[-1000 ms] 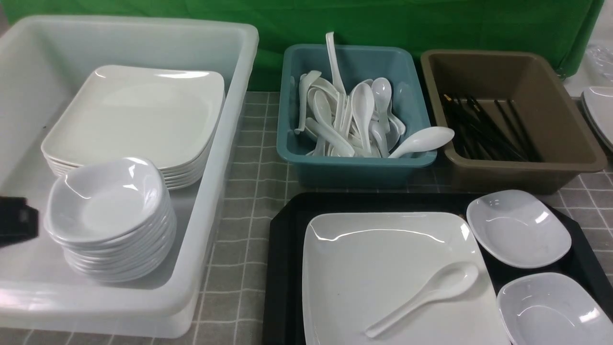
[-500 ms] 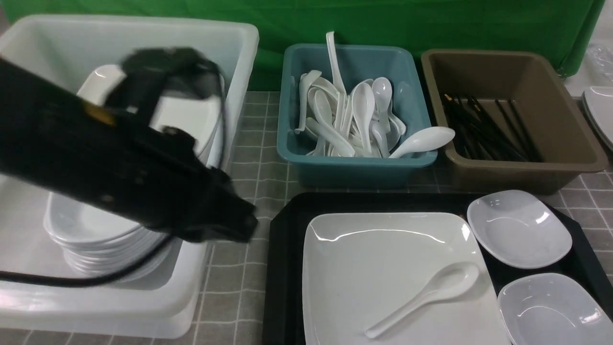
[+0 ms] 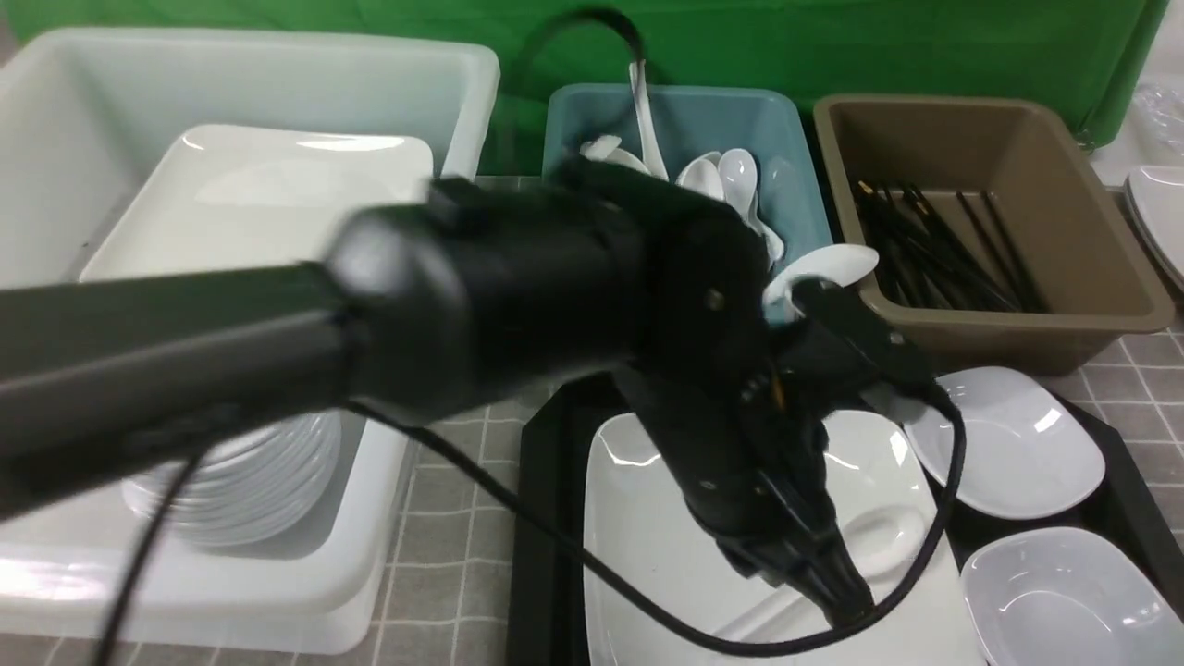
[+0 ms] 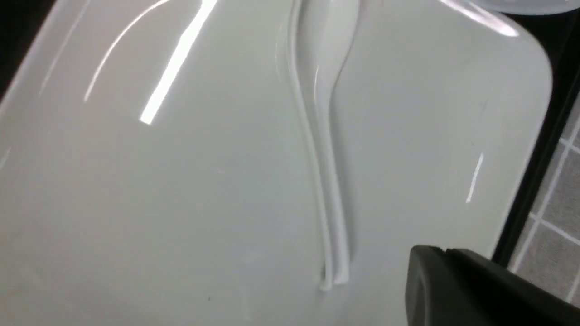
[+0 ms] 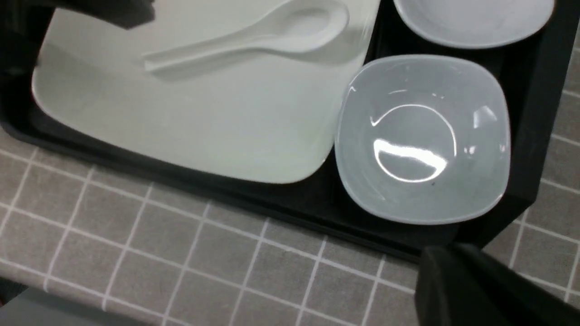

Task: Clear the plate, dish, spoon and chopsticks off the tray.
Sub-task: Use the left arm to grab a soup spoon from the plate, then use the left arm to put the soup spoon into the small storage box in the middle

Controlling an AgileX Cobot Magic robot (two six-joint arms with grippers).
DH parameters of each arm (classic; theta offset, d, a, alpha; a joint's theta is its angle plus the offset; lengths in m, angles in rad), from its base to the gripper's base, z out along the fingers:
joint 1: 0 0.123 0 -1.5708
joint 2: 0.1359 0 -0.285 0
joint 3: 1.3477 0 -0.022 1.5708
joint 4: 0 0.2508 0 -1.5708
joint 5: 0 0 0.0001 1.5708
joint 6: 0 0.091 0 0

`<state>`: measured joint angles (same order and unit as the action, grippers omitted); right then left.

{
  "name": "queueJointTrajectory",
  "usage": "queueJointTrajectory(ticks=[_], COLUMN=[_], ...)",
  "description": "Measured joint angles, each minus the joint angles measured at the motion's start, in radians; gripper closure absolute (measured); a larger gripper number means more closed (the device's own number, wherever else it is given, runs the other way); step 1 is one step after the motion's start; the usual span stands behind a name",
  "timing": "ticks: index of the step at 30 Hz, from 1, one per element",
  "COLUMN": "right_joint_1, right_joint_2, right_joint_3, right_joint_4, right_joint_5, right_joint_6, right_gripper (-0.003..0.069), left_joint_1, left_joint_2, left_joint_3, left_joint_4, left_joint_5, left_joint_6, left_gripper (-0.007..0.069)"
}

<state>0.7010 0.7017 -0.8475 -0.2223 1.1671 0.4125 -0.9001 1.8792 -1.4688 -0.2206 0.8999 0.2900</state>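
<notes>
Since a second ago your left arm has swung in from the left. Front view: left gripper [image 3: 832, 592] hangs over the plate [image 3: 647, 555] on the tray [image 3: 546, 518], beside the spoon [image 3: 879, 536] — jaws nearly shut, any movement of them unreadable. Left wrist view: spoon lies flat on the plate, one finger [image 4: 453, 290] near its handle end. Right wrist view: right gripper [image 5: 476, 290] closed, empty — by the tray corner nearest a dish [image 5: 421, 140].

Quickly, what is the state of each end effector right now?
Left end effector: nearly shut, whether moving cannot be told; above the spoon, not holding it.
Right end effector: closed, nothing visible in it.
</notes>
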Motion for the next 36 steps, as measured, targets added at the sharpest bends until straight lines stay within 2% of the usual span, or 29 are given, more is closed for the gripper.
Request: queueJointTrajectory(ticks=[4,7,10,12,14,17,18,20,21,22,23,26,30,31,36], right_joint_1=[0.0,0.0,0.0,0.0,0.0,0.0,0.0,0.0,0.0,0.0,0.0,0.0,0.0,0.0,0.0], right_joint_2=[-0.012,-0.022,-0.024,-0.024,-0.024,-0.024,-0.024,-0.024,-0.024,-0.024,-0.024,-0.024,-0.024,-0.024,-0.024], right_joint_3=[0.008,0.009,0.012,0.014,0.014,0.014,0.014,0.014,0.014,0.014,0.014,0.014,0.014,0.014,0.014], right_joint_4=[-0.004,-0.007,-0.009,-0.009,-0.01,-0.01,-0.011,-0.011,-0.011,-0.011,-0.011,-0.011,-0.011,-0.011,-0.011], right_joint_5=[0.0,0.0,0.0,0.0,0.0,0.0,0.0,0.0,0.0,0.0,0.0,0.0,0.0,0.0,-0.001], right_joint_6=[0.009,0.011,0.01,0.003,0.001,-0.011,-0.012,-0.013,-0.014,-0.015,-0.016,-0.022,-0.028,-0.031,-0.034], right_gripper=[0.0635,0.0635,0.0635,0.0635,0.0635,0.0635,0.0635,0.0635,0.0635,0.0635,0.0635,0.0635,0.0635,0.0635,0.0635], left_joint_1=[-0.002,-0.002,-0.002,-0.002,-0.002,-0.002,-0.002,-0.002,-0.002,-0.001,-0.001,0.0,0.022,0.051,0.172], left_joint_2=[0.08,0.138,0.17,0.186,0.191,0.195,0.197,0.197,0.197,0.199,0.199,0.195,0.174,0.154,0.152], left_joint_3=[-0.009,-0.01,-0.011,-0.012,-0.017,-0.021,-0.022,-0.023,-0.025,-0.03,-0.034,-0.094,-0.205,-0.306,-0.512], left_joint_4=[0.017,0.035,0.04,0.046,0.049,0.052,0.054,0.054,0.053,0.053,0.053,0.087,0.142,0.157,0.161], left_joint_5=[-0.027,-0.042,-0.047,-0.058,-0.063,-0.062,-0.062,-0.061,-0.05,-0.035,-0.023,0.088,0.151,0.158,0.04], left_joint_6=[0.0,-0.001,-0.001,-0.001,-0.001,-0.01,-0.028,-0.036,-0.042,-0.049,-0.052,-0.084,-0.14,-0.154,-0.166], left_gripper=[0.0456,0.0283,0.0162,0.0113,0.0099,0.0141,0.023,0.0312,0.0423,0.0498,0.0526,0.0539,0.054,0.054,0.054])
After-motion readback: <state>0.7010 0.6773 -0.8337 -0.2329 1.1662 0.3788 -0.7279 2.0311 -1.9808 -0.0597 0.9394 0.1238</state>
